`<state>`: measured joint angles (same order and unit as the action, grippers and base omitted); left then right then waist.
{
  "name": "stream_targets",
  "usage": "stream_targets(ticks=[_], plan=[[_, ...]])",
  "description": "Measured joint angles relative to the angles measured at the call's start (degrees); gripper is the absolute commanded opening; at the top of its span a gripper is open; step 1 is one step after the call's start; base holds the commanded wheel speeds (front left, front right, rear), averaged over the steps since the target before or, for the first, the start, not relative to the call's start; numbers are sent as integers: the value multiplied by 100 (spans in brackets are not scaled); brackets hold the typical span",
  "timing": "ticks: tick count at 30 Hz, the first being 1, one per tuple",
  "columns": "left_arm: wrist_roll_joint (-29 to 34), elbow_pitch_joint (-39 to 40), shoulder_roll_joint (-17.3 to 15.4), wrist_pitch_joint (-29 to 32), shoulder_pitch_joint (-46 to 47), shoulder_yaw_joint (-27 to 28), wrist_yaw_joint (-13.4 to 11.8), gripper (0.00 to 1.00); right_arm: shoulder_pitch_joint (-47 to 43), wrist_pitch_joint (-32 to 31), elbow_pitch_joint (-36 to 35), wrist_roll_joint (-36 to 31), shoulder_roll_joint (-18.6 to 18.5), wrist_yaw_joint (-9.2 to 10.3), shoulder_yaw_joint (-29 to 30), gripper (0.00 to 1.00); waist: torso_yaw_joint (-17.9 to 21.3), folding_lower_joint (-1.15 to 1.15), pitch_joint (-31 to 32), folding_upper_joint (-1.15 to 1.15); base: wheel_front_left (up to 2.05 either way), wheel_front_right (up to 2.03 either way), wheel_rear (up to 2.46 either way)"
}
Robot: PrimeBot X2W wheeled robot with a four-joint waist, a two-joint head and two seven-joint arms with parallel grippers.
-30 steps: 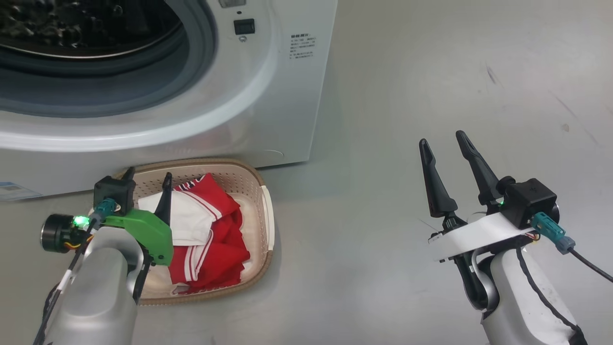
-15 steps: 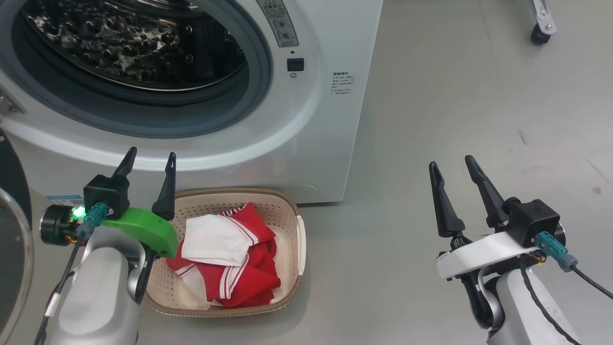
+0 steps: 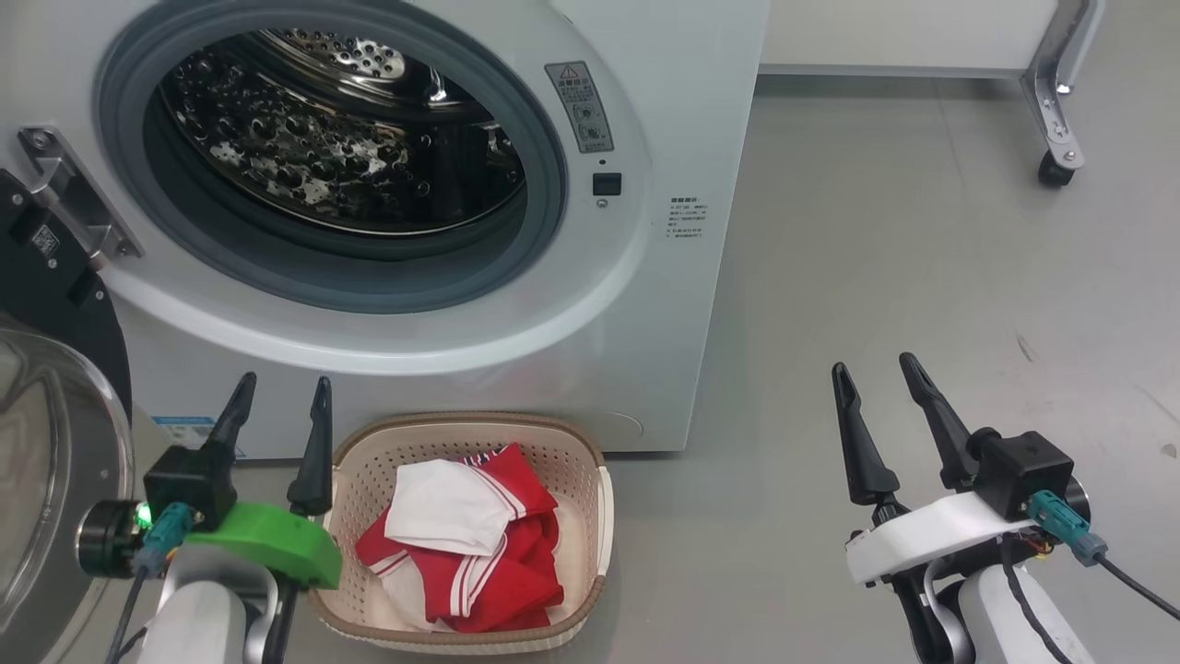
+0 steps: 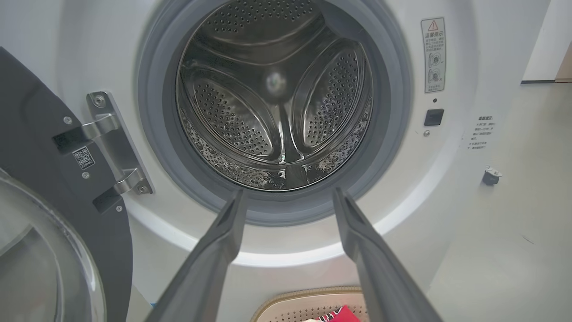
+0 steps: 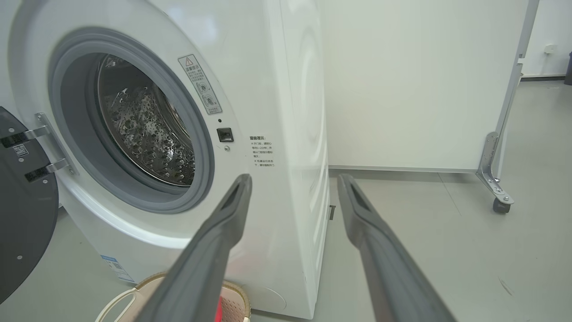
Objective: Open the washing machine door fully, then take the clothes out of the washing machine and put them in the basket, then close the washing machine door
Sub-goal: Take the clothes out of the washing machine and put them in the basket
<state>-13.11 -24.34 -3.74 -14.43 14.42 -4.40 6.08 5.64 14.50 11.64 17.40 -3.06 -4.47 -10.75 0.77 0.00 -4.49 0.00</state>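
Right now the washing machine (image 3: 645, 304) stands on the grey floor (image 3: 876, 231) with the washing machine door (image 3: 55, 415) swung wide open to the robot's left. The door hangs from a metal hinge (image 3: 78, 198), with its black frame and bulging glass bowl at the edge of the head view. Inside the grey rubber ring (image 3: 544, 184), the steel drum (image 3: 341, 157) shows its perforated wall. The clothes lie in the basket (image 3: 461, 422), which sits on the floor just in front of the machine's lower front. The red garment (image 3: 516, 581) with white stripe trim is bunched across the bottom, and the white cloth (image 3: 447, 507) rests on top of it. The left gripper (image 3: 284, 383) hangs just left of the basket's rim with its fingers spread wide and gripping nothing; its wrist view looks straight into the drum. The right gripper (image 3: 874, 365) is well apart to the right, over bare floor, its fingers also spread wide and free. A wheeled frame (image 3: 1060, 111) stands at the far right
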Motion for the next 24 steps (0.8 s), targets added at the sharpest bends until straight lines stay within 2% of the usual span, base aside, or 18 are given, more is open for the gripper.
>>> stream_targets(ticks=[11,24], plan=[[1,619,65,-1,-660,67,-99,100,-209,0,-41,0,20,1,0,100,45,0,181,0,0,0,0],[2,973,73,-1,-1081,55,-124,100,-282,0,-105,0,24,1,8,100,117,0,192,0,0,0,0]])
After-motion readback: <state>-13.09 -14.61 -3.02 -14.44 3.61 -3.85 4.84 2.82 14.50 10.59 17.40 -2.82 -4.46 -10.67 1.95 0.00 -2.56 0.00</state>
